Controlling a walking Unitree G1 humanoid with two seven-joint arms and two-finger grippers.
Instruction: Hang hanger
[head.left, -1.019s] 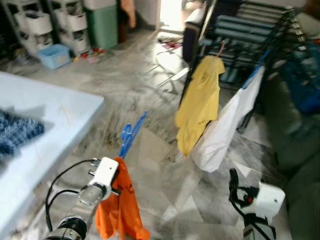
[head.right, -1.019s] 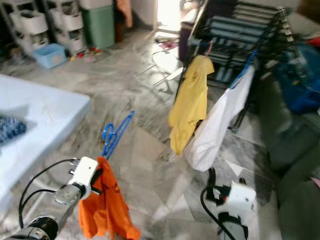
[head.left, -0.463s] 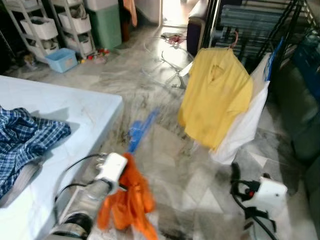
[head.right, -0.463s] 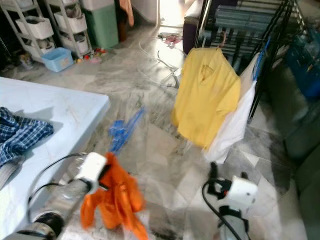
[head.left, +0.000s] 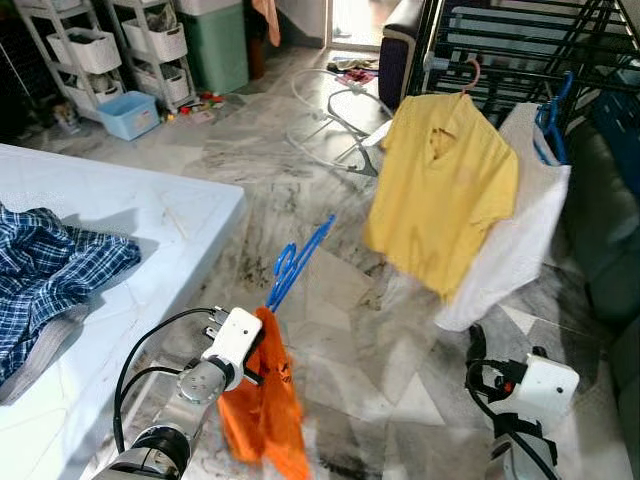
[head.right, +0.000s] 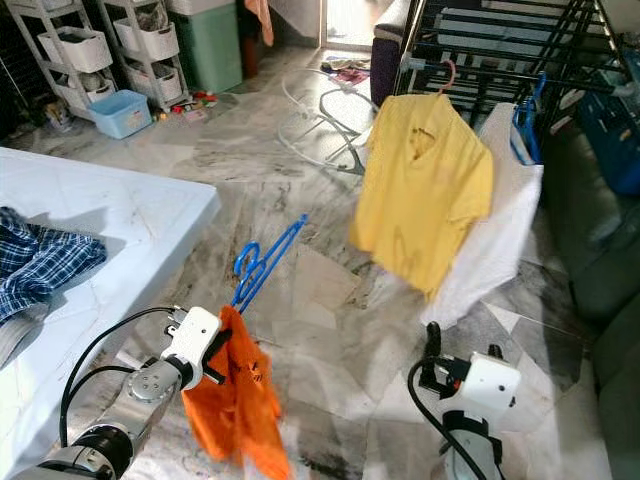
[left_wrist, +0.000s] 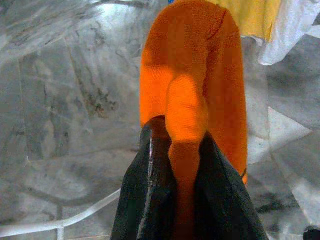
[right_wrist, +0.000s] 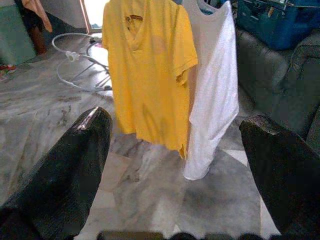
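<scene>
Since a second ago my camera turned; the drying rack (head.left: 520, 40) sits at one o'clock. My left gripper (left_wrist: 175, 165) pinches the orange shirt (head.left: 262, 400), probably on the blue hanger (head.left: 297, 262). Right gripper (right_wrist: 175, 150) gapes wide. Hanging remains.

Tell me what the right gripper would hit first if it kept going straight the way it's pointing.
Probably the yellow shirt hanging on the rack: it lies between the open right gripper fingers, with floor before it. Depth is unclear.

We see the orange shirt (left_wrist: 192, 95) covering most of the blue hanger (head.left: 295, 262). The checked shirt (head.left: 50, 275) and the drying rack (head.right: 500, 50) are cut off by the picture's edge.
</scene>
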